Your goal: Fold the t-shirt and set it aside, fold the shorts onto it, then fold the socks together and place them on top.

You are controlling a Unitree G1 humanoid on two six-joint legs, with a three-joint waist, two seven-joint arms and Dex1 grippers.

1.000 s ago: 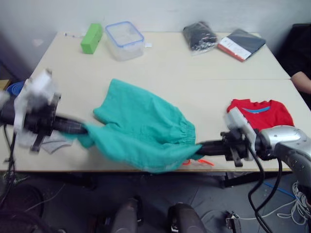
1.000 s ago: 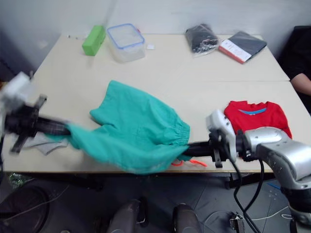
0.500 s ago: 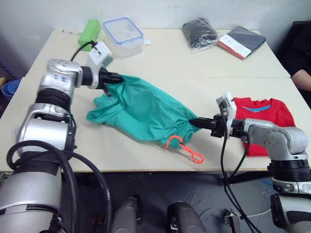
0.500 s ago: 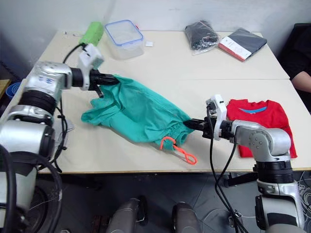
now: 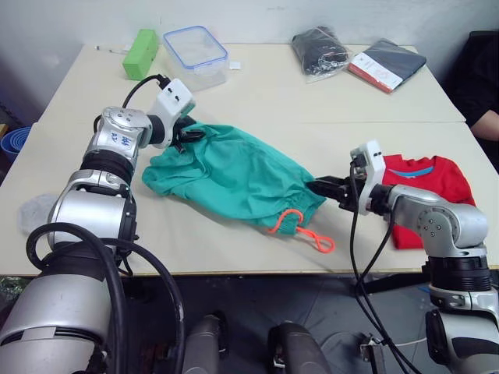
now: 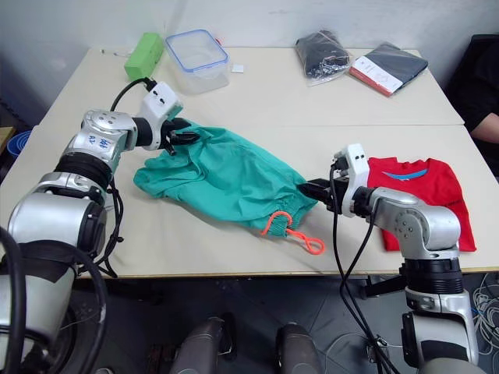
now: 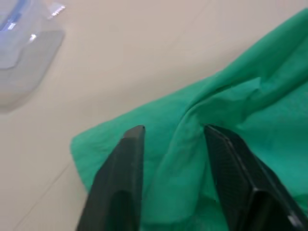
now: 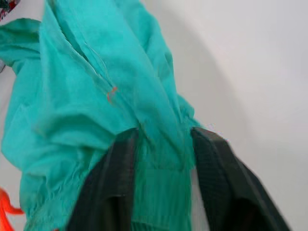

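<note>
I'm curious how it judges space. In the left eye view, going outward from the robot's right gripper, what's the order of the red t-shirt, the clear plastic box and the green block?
From the right gripper:
1. Red t-shirt, just beside it, at the table's right edge.
2. Clear plastic box, far-left part of the table.
3. Green block, farther left, next to the box.

You're looking at a pale beige table made of two tops joined along a seam, pushed against a plain white wall. Below its front edge the dark grey floor carries loose cables. Lighting is even and soft.
</note>
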